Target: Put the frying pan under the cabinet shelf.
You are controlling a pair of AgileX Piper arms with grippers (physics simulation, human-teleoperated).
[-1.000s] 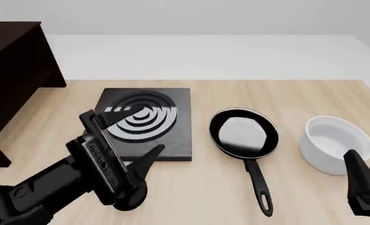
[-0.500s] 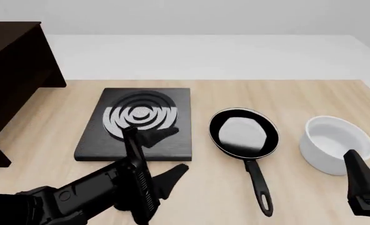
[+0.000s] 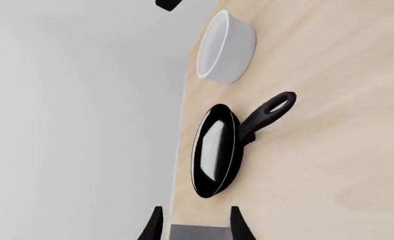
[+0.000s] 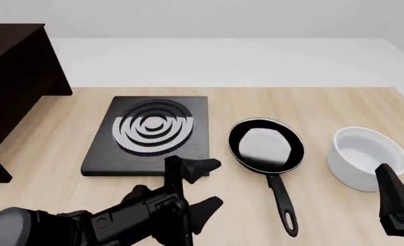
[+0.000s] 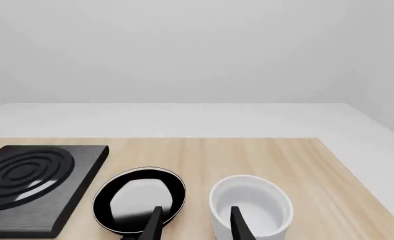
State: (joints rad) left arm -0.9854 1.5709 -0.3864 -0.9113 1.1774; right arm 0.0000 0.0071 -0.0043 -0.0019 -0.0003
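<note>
Because the frying pan [image 4: 266, 146] looks rigid and slippery, its thin handle [image 4: 281, 199] suits gripping; the left claw [image 4: 203, 184] is spread, empty.

Your left arm [image 4: 85, 225] is matte black with a grey rounded joint; both grippers carry slim, pointed black fingers [image 4: 200, 166].

Bright, even, diffuse light; renders sharp throughout, no blur or edge distortion. Soft faint shadows under objects. Glossy white glare inside the frying pan [image 4: 265, 145], frame centre-right.
</note>
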